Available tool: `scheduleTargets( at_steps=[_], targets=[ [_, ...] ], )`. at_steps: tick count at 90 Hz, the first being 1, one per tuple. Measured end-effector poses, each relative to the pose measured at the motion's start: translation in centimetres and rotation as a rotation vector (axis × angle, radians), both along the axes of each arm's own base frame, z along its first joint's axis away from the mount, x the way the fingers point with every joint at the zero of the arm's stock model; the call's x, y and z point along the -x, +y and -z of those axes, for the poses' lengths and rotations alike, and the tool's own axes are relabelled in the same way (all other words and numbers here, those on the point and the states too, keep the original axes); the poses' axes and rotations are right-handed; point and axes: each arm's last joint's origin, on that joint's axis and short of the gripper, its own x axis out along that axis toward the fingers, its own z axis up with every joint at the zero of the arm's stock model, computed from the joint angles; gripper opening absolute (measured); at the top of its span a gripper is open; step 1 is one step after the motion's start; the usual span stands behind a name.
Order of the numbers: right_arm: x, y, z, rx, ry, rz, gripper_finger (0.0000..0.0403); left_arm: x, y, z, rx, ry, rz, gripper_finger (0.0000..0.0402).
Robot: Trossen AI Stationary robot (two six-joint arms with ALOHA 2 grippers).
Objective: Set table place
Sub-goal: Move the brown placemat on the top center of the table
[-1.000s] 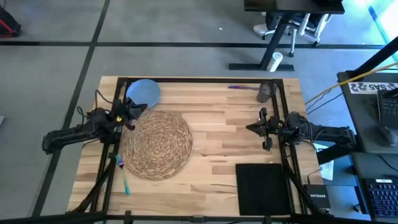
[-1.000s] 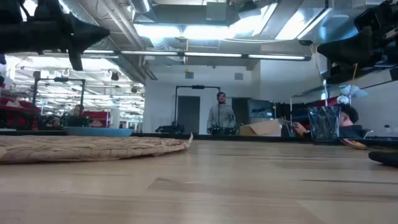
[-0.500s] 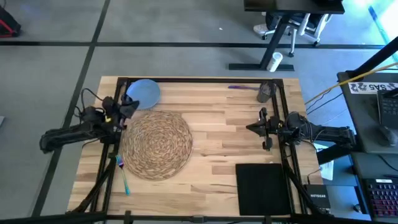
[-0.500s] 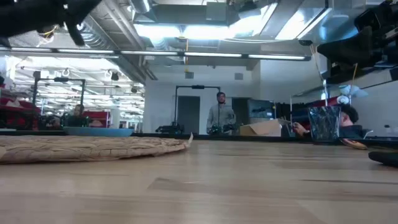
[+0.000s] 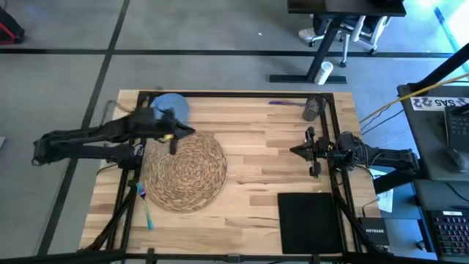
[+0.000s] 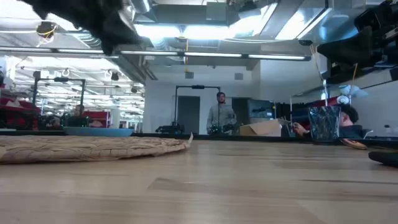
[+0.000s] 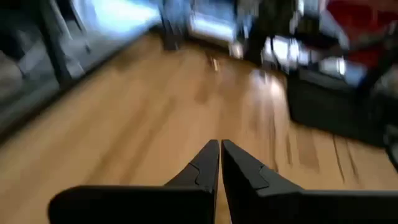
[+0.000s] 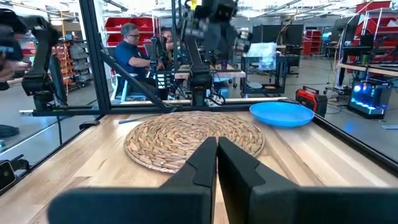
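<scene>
The left gripper (image 5: 178, 136) hangs above the table (image 5: 271, 158), over the far edge of the straw placemat (image 5: 185, 170) and just beside the blue plate (image 5: 170, 108). In its wrist view the two dark fingers (image 7: 200, 168) lie pressed together at the tips, clenched on nothing, with only bare wood beyond them. From the low view the arm shows as a dark shape high up, well clear of the mat.

The right gripper (image 5: 302, 150) waits over the table's right side, near the frame. Its fingers (image 8: 202, 163) are likewise closed tip to tip and empty; past them the placemat (image 8: 194, 138) and the plate (image 8: 282, 114) sit across the table.

The placemat lies flat on the left half of the table. The plate rests on the wood at the far left corner, touching or just off the mat's far rim; which, I cannot tell. A black napkin (image 5: 309, 221) lies at the near right corner. A teal fork (image 5: 146, 208) lies by the mat's near left edge. A small grey cup (image 5: 313, 108) stands at the far right, with a purple-handled piece of cutlery (image 5: 284, 103) beside it.

A person (image 6: 220, 116) stands in the room beyond the table.
</scene>
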Motion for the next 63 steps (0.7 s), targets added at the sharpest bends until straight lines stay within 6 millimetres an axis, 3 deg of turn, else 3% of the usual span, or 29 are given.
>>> scheduleTargets(
  at_steps=[29,63],
  targets=[
    [0.0,0.0,0.0,0.0,0.001,0.0,0.0,-4.6,-1.5,4.0,0.031,0.26,0.131,0.0001],
    [0.0,0.0,0.0,0.0,0.0,0.0,0.0,-6.5,-2.6,7.8,0.004,0.586,0.154,0.0001]
  ],
)
